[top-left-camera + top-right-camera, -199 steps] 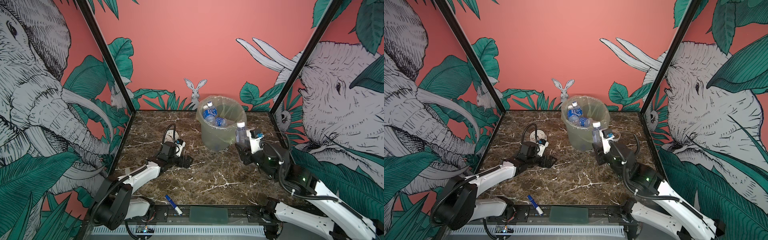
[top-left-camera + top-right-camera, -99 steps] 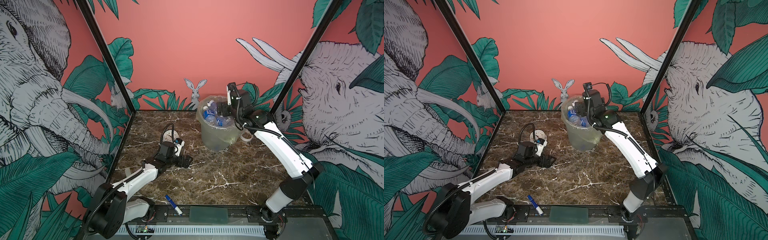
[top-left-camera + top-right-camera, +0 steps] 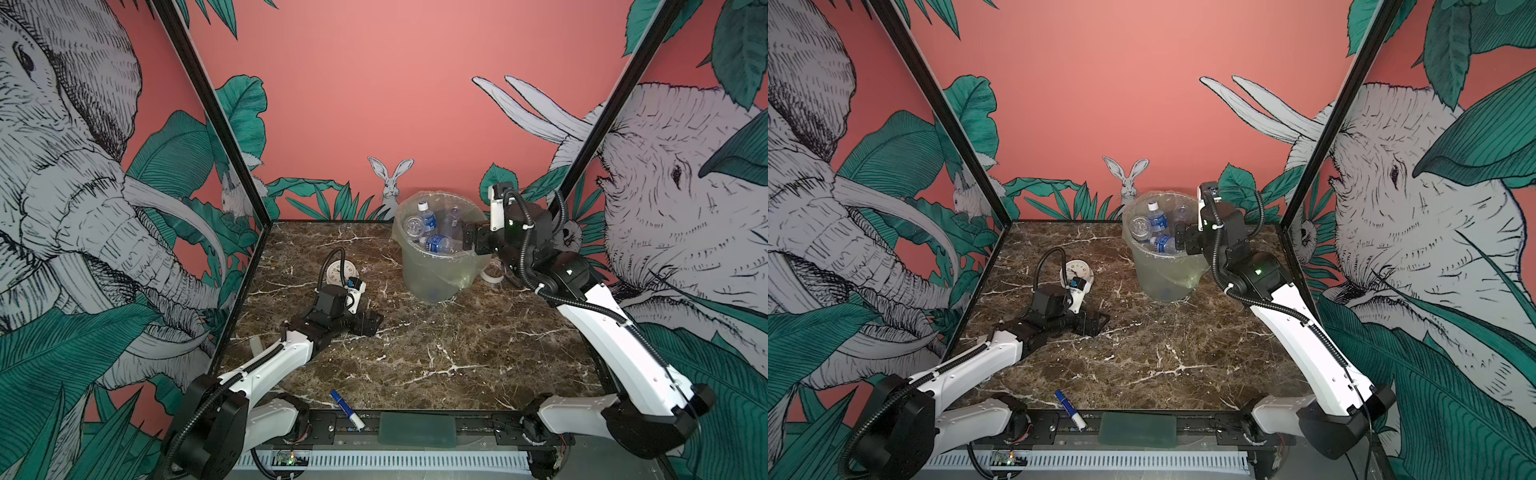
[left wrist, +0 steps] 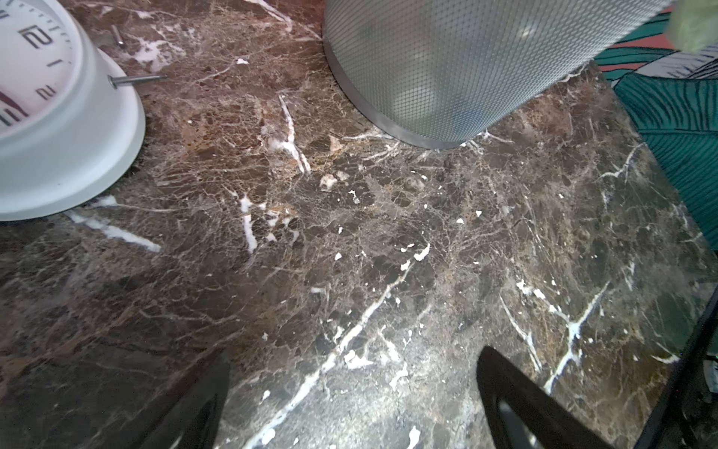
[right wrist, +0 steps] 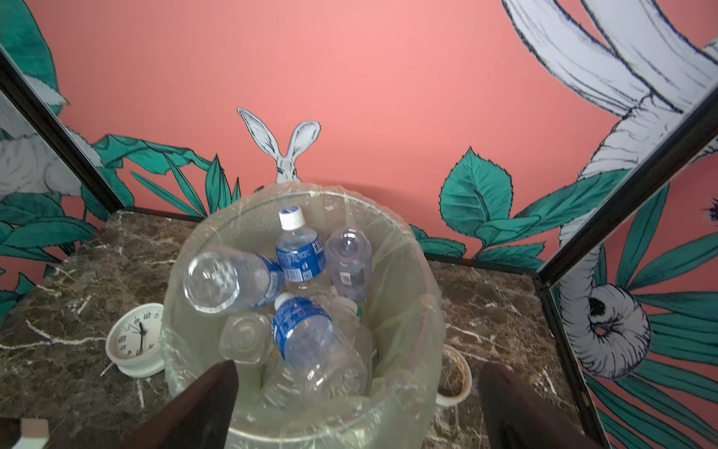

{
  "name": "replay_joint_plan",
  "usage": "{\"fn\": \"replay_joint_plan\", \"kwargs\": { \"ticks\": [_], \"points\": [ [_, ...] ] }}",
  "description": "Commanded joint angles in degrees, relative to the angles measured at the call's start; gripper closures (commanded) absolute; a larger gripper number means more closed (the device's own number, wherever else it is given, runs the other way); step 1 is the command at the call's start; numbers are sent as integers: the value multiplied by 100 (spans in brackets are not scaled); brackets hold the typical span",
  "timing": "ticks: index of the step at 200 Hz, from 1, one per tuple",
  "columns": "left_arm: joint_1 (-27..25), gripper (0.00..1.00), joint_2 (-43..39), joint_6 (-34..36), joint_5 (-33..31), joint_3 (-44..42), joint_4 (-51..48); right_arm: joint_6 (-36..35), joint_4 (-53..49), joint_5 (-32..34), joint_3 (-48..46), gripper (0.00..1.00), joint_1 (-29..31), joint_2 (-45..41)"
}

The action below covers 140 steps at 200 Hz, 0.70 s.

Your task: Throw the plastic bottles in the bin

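Your right jaws gape empty at the rim of the bin (image 3: pixel 424 276), upper centre; the plastic bottles (image 3: pixel 438 244) lie inside, just left. Left jaws open, empty.

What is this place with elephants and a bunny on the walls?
Probably a robot practice booth, not a real room: the left arm and right arm are mounted at the front of a marble-patterned table, printed jungle panels wall it in, and a bin holds plastic bottles.
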Motion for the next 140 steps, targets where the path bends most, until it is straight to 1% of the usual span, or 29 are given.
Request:
{"fn": "replay_joint_plan", "kwargs": {
  "ticks": [1, 37, 60, 89, 108, 140],
  "points": [
    [14, 0, -8, 55, -238, 307, -46, 129, -25, -15, -482, 1, -191, -167],
    [224, 0, -8, -46, -346, 518, 1, 400, -48, -403, -1376, 1, -820, -657],
    [380, 0, -3, -140, -429, 640, 58, 538, -28, -681, -2131, 1, -1262, -1002],
    [521, 0, 6, -243, -804, 765, 69, 801, -4, -940, -2834, 1, -1793, -1312],
    [671, 0, 39, -260, -941, 841, 125, 913, 48, -908, -3215, 1, -2017, -1366],
    [847, 0, 91, -113, -1662, 902, 186, 937, 326, -449, -3815, 1, -2219, -1349]
  ]
}}
